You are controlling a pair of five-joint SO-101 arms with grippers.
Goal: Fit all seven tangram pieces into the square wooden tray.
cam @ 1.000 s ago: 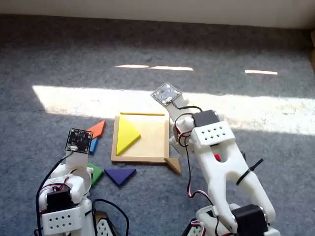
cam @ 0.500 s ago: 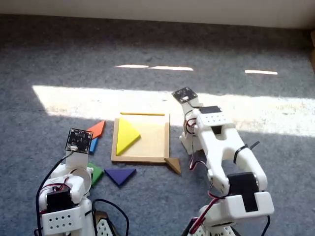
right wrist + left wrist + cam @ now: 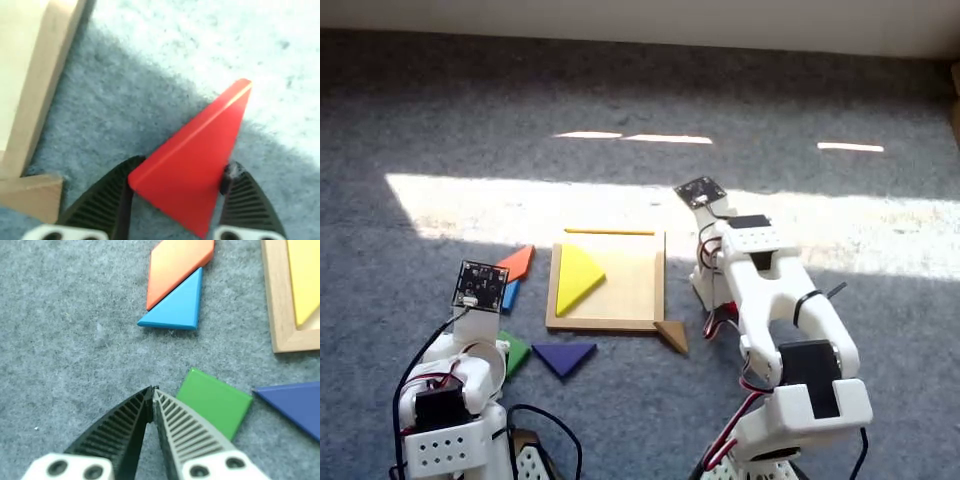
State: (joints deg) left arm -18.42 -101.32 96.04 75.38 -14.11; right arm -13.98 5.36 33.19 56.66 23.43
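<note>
One gripper worked. My left gripper [image 3: 152,392] sat clenched on nothing, left of the tray [image 3: 605,323] and just beside the green piece [image 3: 215,402]. Right of the tray's edge, over open carpet [image 3: 820,150], my right gripper [image 3: 182,172] was closing on the red triangle [image 3: 192,165].

The whole bench [image 3: 440,100] is overlooked by a fixed camera set high behind both arms and tilted forward. The left wrist camera is mounted just behind the left jaws and aimed down along them, close to the surface. The green piece [image 3: 215,402] beside their tips and the wooden tray [image 3: 280,305] corner beyond them are shared with the high view. The right wrist camera is held even closer, the red triangle [image 3: 192,170] being framed between the right jaws.
</note>
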